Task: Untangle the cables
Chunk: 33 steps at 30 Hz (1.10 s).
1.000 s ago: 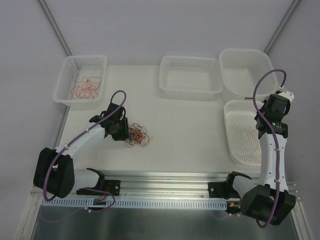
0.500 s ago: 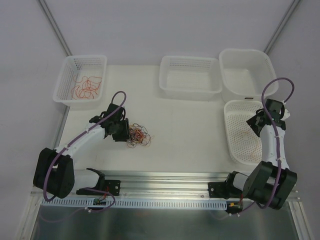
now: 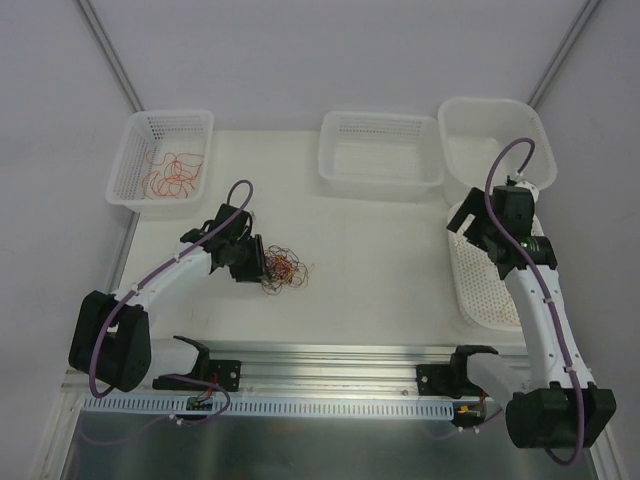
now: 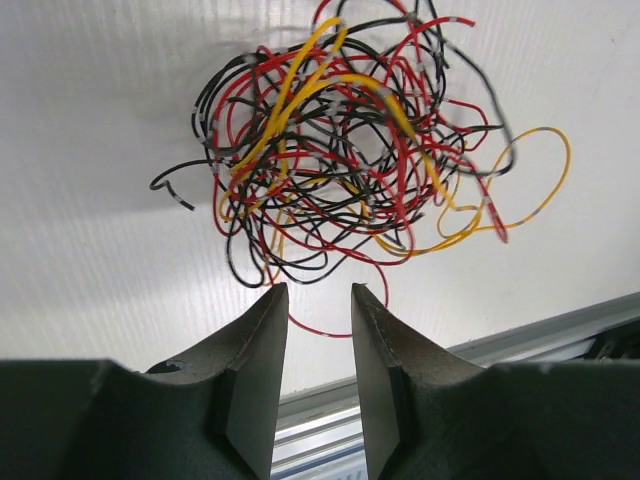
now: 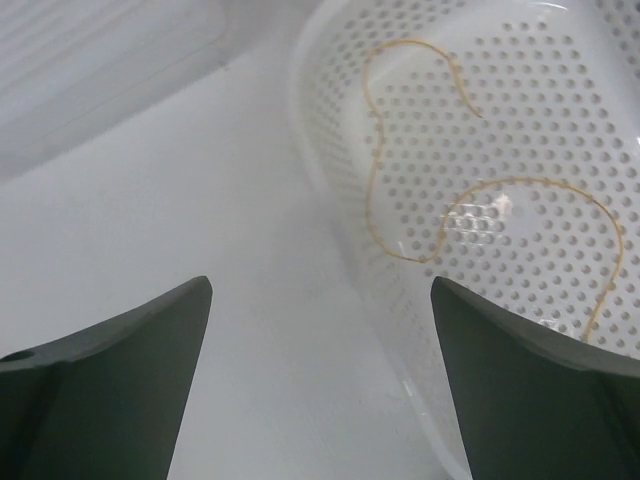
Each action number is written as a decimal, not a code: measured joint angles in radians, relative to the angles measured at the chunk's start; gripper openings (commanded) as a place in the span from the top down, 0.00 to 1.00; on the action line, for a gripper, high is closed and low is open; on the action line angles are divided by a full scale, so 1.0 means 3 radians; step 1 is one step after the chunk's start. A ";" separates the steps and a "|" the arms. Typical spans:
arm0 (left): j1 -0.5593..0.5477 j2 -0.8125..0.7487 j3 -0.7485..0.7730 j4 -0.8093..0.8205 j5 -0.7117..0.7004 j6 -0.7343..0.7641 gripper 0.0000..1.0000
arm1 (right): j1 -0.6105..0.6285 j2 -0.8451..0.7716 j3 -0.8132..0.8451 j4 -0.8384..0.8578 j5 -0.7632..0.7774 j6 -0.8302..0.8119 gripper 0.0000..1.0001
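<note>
A tangle of red, black and yellow cables (image 3: pixel 283 272) (image 4: pixel 350 150) lies on the white table just right of my left gripper (image 3: pixel 260 268). In the left wrist view that gripper (image 4: pixel 318 290) has its jaws a little apart; a red loop of the tangle runs past the fingertips, and nothing is pinched. My right gripper (image 3: pixel 478 235) (image 5: pixel 320 285) stands wide open and empty over the left rim of the perforated basket (image 3: pixel 490 275) (image 5: pixel 560 100). A single tan cable (image 5: pixel 521 180) lies curled in that basket.
A slotted basket (image 3: pixel 200 125) at the back left holds loose orange and red cables (image 3: pixel 172 178). A second slotted basket (image 3: pixel 380 150) sits at the back centre, a plain white tub (image 3: pixel 490 145) at the back right. A metal rail (image 3: pixel 330 355) runs along the near table edge.
My right gripper went from shut to wide open while its arm swung left from the basket's right side to its left rim. The left gripper edged slightly right towards the tangle.
</note>
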 measured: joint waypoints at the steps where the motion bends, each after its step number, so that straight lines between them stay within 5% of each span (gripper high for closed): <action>1: -0.0003 0.0001 0.0006 0.0003 0.0028 -0.0014 0.68 | 0.0139 -0.0053 0.0034 0.0001 -0.0010 -0.0053 0.04; 9: -0.0202 0.0074 0.0036 0.0051 0.0113 -0.0155 0.68 | 0.1137 -0.0149 -0.0149 0.0385 -0.0909 -0.0345 0.11; 16: -0.0426 0.0219 0.0131 0.0089 0.0111 -0.0251 0.68 | 0.2214 0.0601 -0.0228 0.0978 -0.1503 -0.0502 0.17; 25: -0.0476 0.0037 0.0122 0.0118 -0.0069 -0.0350 0.62 | 0.2594 0.1895 0.0219 0.1488 -0.1839 -0.0622 0.24; 33: -0.0296 -0.0193 0.0070 0.0121 -0.0191 -0.0440 0.43 | 0.2688 0.2436 0.0650 0.1681 -0.2107 -0.0796 0.40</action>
